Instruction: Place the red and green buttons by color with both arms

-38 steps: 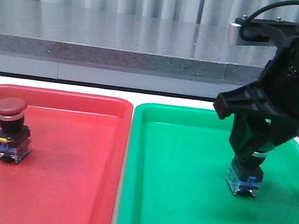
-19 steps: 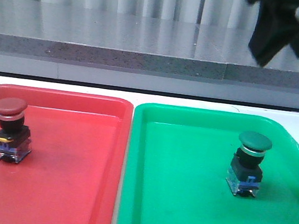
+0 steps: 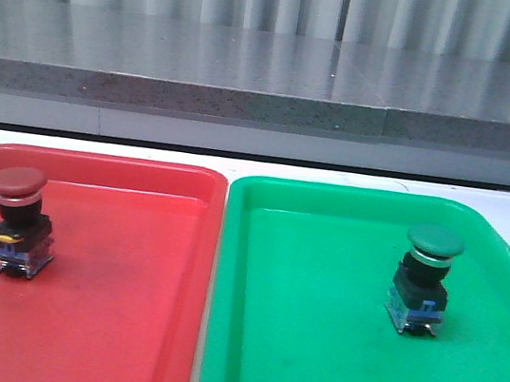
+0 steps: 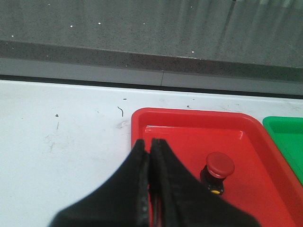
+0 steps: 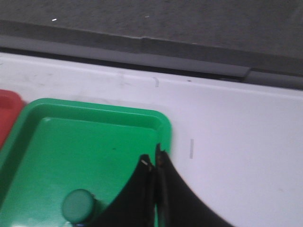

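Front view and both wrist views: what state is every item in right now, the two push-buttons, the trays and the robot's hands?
Dark red mushroom-cap push-button: upright in the red plastic tray, free.
Green mushroom-cap push-button: upright in the green plastic tray, free.
Left hand: shut, empty, raised above the red tray.
Right hand: shut, empty, raised above the green tray.

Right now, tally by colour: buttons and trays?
Red: 2, the red button and the red tray
Green: 2, the green button and the green tray
Total: 4, as 2 buttons and 2 trays, each button standing upright in the tray of its own colour.
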You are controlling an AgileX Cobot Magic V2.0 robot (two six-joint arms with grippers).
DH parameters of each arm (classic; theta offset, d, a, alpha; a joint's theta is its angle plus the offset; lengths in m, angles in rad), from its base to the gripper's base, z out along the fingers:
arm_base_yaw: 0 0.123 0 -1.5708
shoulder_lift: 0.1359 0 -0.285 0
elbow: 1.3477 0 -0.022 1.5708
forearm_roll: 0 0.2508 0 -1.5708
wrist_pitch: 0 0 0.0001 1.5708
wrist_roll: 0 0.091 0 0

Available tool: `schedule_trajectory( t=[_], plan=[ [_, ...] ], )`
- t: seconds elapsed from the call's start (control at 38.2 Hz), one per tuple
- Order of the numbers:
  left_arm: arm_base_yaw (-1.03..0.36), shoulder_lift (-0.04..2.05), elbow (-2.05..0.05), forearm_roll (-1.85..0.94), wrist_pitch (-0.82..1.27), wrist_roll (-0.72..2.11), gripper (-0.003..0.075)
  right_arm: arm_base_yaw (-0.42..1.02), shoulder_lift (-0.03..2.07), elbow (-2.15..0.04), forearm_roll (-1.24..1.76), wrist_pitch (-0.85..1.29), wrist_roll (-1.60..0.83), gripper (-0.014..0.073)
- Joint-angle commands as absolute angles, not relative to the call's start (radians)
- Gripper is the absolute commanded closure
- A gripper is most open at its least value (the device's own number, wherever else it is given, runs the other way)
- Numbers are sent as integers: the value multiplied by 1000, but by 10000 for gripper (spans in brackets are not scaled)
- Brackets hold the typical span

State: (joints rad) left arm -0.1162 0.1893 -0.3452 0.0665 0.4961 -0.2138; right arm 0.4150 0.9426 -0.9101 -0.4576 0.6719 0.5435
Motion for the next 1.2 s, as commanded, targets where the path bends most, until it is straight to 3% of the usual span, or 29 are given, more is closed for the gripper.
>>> schedule_trajectory(
  t=[0.0, 0.34, 0.55, 1.18],
  plan=[
    [-116, 197, -372, 61, 416, -224, 740, 361, 827, -852, -589, 617, 620, 715],
    [-116, 197, -372, 61, 416, -224, 740, 339, 395, -483, -620, 548, 653, 715],
    [-116, 197, -372, 61, 416, -224, 740, 339, 165, -395, -621, 545, 653, 715],
    [-116, 197, -372, 61, 416, -224, 740, 339, 110, -394, -621, 543, 653, 715]
  ],
)
